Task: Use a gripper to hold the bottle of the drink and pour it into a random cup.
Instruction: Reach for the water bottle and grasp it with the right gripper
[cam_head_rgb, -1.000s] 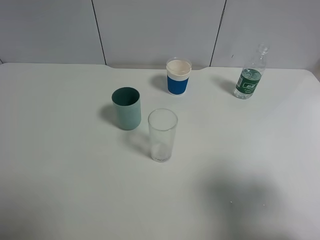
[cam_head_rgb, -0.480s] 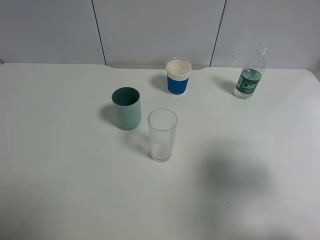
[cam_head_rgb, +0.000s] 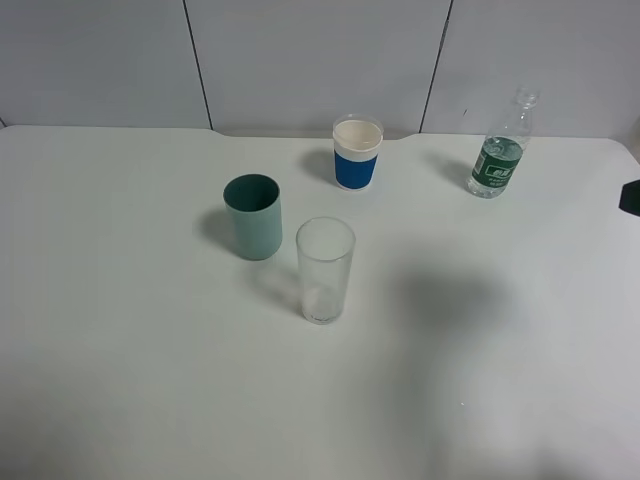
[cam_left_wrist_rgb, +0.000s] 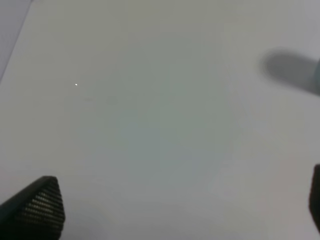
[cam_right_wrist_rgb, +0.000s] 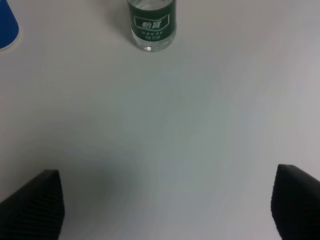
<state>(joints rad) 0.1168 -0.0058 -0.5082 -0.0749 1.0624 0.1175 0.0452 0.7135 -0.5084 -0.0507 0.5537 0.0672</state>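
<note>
Over the bare white table (cam_head_rgb: 120, 350) on the left, your left gripper (cam_left_wrist_rgb: 175, 210) hangs empty, its jaws spread wide. Moving right, the teal cup (cam_head_rgb: 253, 215) stands upright with the tall clear glass (cam_head_rgb: 325, 270) just beside it. The blue cup with the white rim band (cam_head_rgb: 357, 153) stands farther back. The capless green-labelled bottle (cam_head_rgb: 497, 160) stands upright at the back right. Your right gripper (cam_right_wrist_rgb: 165, 210) faces the bottle from well short of it, jaws wide apart and holding nothing.
</note>
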